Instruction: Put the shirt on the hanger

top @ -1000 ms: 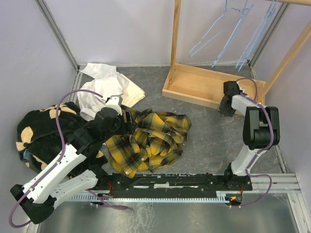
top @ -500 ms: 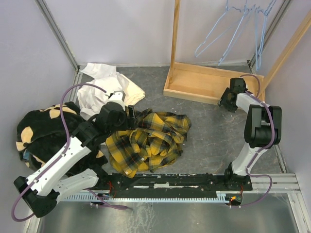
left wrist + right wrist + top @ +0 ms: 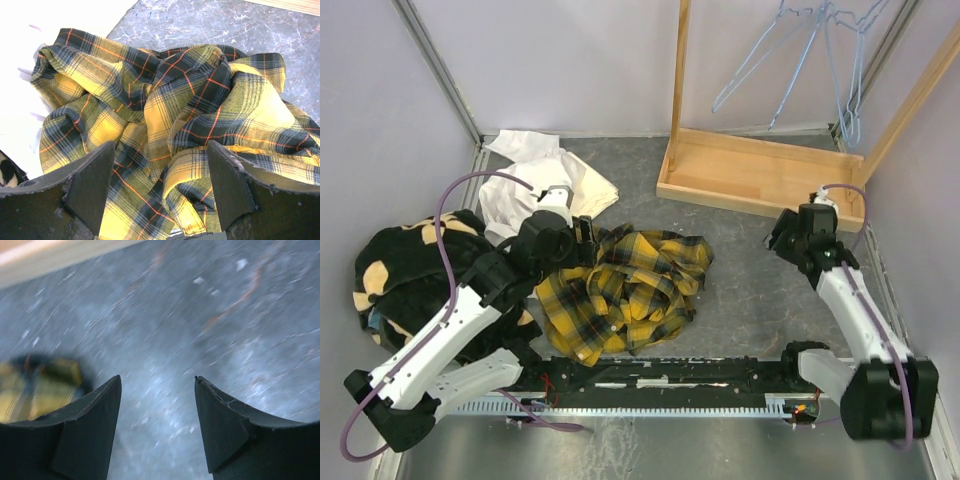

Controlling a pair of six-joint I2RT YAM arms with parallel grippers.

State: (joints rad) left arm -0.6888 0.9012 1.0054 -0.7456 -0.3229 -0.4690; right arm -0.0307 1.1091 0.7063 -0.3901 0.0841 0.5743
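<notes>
Left of centre on the grey table (image 3: pixel 750 300), plaid shirt (image 3: pixel 625 290) lies in a crumpled heap, judged soft, light and floppy, so best pinched at a raised fold; left gripper (image 3: pixel 160 145) hovers over it, jaws apart and empty; right gripper (image 3: pixel 157 378) likewise apart, over bare table.

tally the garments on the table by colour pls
Yellow and black plaid: 1, the shirt
White: 1, the white garment
Black with tan patches: 1, the fleece
Total: 3
</notes>
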